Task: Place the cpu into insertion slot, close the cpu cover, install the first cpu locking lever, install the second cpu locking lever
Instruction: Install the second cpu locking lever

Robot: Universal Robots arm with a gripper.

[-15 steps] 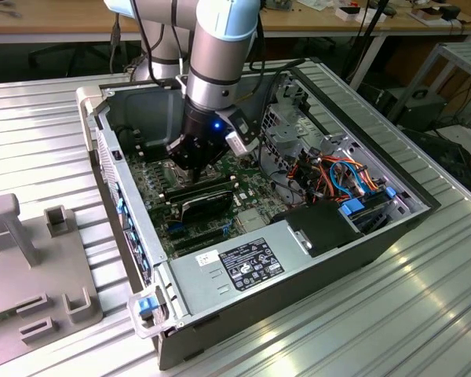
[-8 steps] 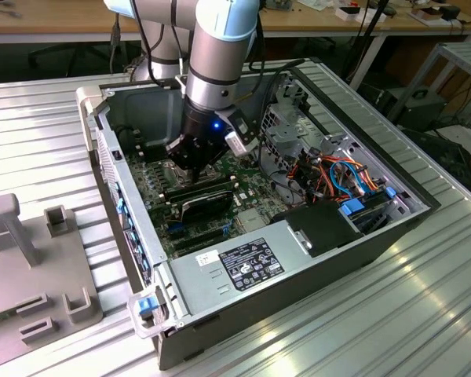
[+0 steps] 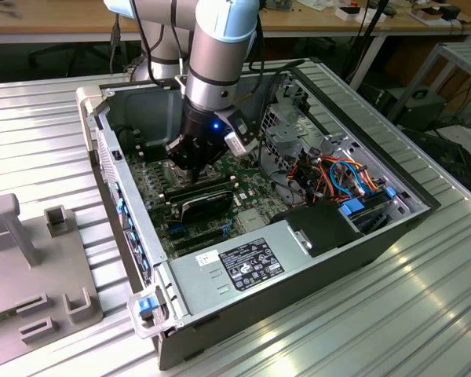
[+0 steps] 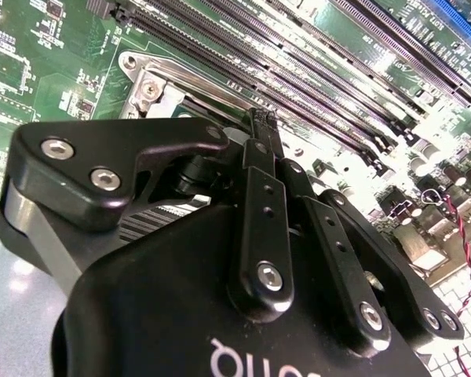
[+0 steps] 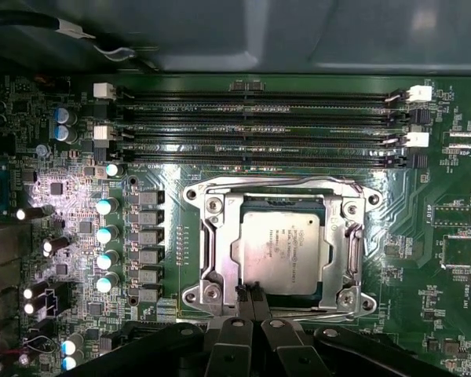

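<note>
Gripper [image 5: 248,302]: black, two-fingered, fingertips pressed together with no gap, nothing seen between them; tips sit at the near edge of the cpu cover [image 5: 351,247] in the first wrist view. In the exterior view the gripper [image 3: 190,166] reaches down into an open computer case [image 3: 314,267] lying on a ribbed metal desk [image 3: 424,314].

First wrist view:
- Capacitors [image 5: 104,234]: row of silver-topped cans beside the socket.
- Insertion slot [image 5: 212,259]: dark frame under the silvery cover, which lies flat over it.
- Cpu [image 5: 279,250]: seated in the slot, metal face showing through the cover's square window; printed lines on it too small to read.
- Memory slots [image 5: 251,129]: four long black rows beyond the socket, white latches at their ends.

Exterior view:
- Grey fixture block [image 3: 31,267] on the desk, at the exterior view's left.
- Power supply [image 3: 243,271] with a printed label, text illegible.
</note>
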